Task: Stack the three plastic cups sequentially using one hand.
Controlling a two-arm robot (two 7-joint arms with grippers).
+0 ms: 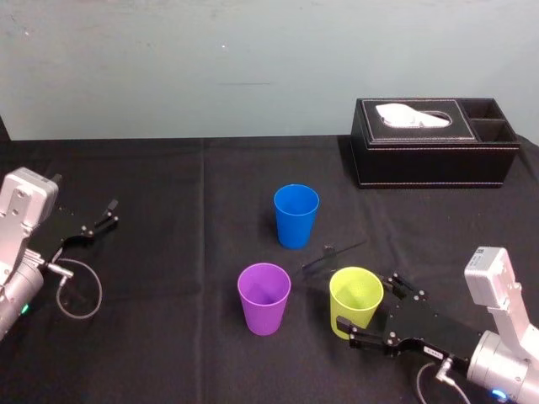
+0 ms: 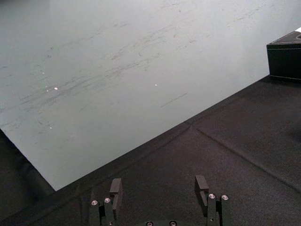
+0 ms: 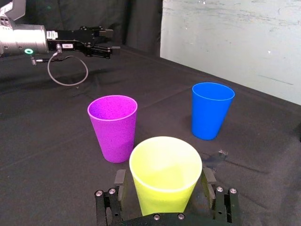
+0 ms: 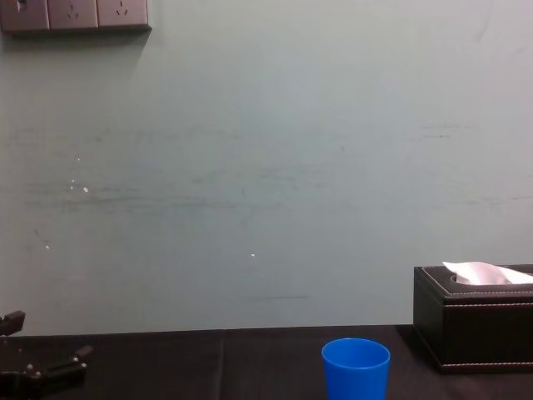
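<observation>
Right gripper straddles the yellow-green cup at the counter's near right, spread either side, seemingly not yet pinching: it should close gently, then lift straight, clear of the purple cup just beside, while the left gripper sits parked, spread, far left

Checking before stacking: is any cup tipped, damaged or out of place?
Nothing stands out. Blue cup, purple cup and yellow-green cup stand upright, apart; right gripper open around the yellow-green, left gripper parked.
</observation>
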